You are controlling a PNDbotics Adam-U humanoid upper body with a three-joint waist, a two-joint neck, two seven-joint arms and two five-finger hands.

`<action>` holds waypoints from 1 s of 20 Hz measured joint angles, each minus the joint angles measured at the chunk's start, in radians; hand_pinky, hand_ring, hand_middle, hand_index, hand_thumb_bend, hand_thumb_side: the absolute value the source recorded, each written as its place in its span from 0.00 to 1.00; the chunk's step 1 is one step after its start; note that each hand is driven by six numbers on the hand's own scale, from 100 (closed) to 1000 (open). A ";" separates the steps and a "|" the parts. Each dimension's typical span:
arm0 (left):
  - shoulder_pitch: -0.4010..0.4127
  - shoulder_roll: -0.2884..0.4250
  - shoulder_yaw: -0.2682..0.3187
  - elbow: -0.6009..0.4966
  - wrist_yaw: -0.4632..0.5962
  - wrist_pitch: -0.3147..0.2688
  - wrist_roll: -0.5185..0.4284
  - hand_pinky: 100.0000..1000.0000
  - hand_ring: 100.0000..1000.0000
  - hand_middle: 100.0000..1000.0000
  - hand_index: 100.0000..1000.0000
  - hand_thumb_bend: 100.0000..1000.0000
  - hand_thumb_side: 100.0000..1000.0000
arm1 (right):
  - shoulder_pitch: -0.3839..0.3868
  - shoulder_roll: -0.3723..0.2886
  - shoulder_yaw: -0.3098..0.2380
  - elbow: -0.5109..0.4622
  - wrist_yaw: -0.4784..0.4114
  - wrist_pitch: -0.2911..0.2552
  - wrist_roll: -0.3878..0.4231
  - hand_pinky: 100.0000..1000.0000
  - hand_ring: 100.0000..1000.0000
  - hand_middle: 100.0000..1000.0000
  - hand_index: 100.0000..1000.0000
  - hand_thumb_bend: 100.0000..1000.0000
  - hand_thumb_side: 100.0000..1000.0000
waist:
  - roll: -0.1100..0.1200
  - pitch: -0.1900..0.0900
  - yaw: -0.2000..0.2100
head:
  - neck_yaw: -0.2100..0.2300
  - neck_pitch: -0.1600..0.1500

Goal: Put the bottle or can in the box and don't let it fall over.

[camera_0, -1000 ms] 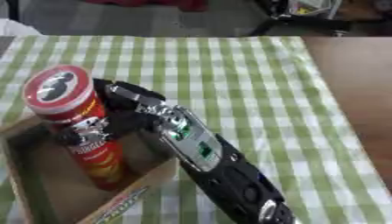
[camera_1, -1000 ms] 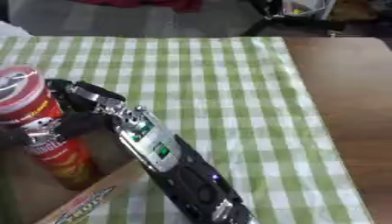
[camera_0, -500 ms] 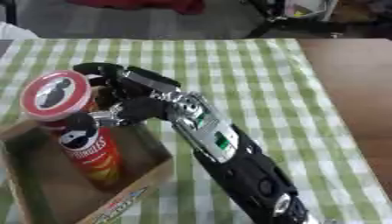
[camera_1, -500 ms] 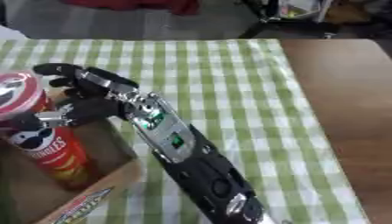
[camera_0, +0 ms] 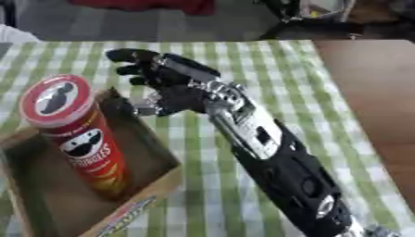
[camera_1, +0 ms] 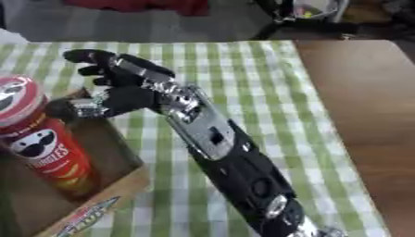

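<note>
The red can (camera_0: 77, 134) stands upright inside the cardboard box (camera_0: 154, 152), toward its right side, on the green checked cloth (camera_0: 267, 69). My right hand (camera_0: 162, 85) hangs just beside the can's top, fingers spread and clear of it — so I judge the placing done. Next I'd draw the arm away without brushing the can; the left hand is out of sight.

Soft even daylight, slight blur
</note>
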 measured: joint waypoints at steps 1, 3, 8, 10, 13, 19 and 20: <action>0.000 0.000 0.000 0.000 0.000 0.000 0.000 0.85 0.85 0.72 0.75 0.48 0.64 | 0.003 -0.012 -0.009 -0.010 -0.014 0.004 -0.009 1.00 1.00 1.00 0.95 0.68 0.35 | 0.001 0.000 -0.002 | 0.002 0.000; 0.000 0.001 0.000 0.000 0.000 0.000 0.000 0.85 0.85 0.72 0.75 0.48 0.64 | 0.011 -0.036 -0.029 -0.034 -0.041 0.009 -0.029 1.00 1.00 1.00 0.94 0.68 0.35 | 0.003 0.000 -0.004 | 0.007 0.000; 0.001 0.007 0.000 0.000 -0.001 0.000 0.000 0.85 0.85 0.72 0.75 0.48 0.64 | 0.028 -0.101 -0.077 -0.084 -0.098 0.018 -0.084 1.00 1.00 1.00 0.94 0.67 0.33 | 0.006 0.000 -0.015 | 0.017 0.000; 0.001 0.008 0.000 0.000 -0.001 0.000 0.000 0.85 0.85 0.72 0.75 0.48 0.64 | 0.037 -0.132 -0.095 -0.099 -0.113 0.019 -0.104 1.00 1.00 1.00 0.94 0.67 0.32 | 0.010 0.000 -0.017 | 0.019 0.000; 0.001 0.008 0.000 0.000 -0.001 0.001 0.000 0.85 0.85 0.72 0.75 0.48 0.64 | 0.064 -0.184 -0.122 -0.110 -0.131 0.019 -0.134 1.00 1.00 1.00 0.93 0.61 0.19 | 0.010 0.000 -0.023 | 0.025 0.000; 0.001 0.008 -0.001 0.000 -0.001 0.004 -0.004 0.85 0.86 0.72 0.75 0.48 0.64 | 0.136 -0.266 -0.185 -0.113 -0.145 0.019 -0.186 1.00 0.99 1.00 0.93 0.52 0.02 | 0.018 0.000 -0.033 | 0.035 -0.001; 0.000 0.008 -0.001 0.000 -0.001 0.004 -0.004 0.85 0.86 0.72 0.75 0.49 0.63 | 0.147 -0.275 -0.197 -0.113 -0.146 0.018 -0.195 1.00 0.99 1.00 0.93 0.40 0.05 | 0.018 0.000 -0.035 | 0.036 -0.001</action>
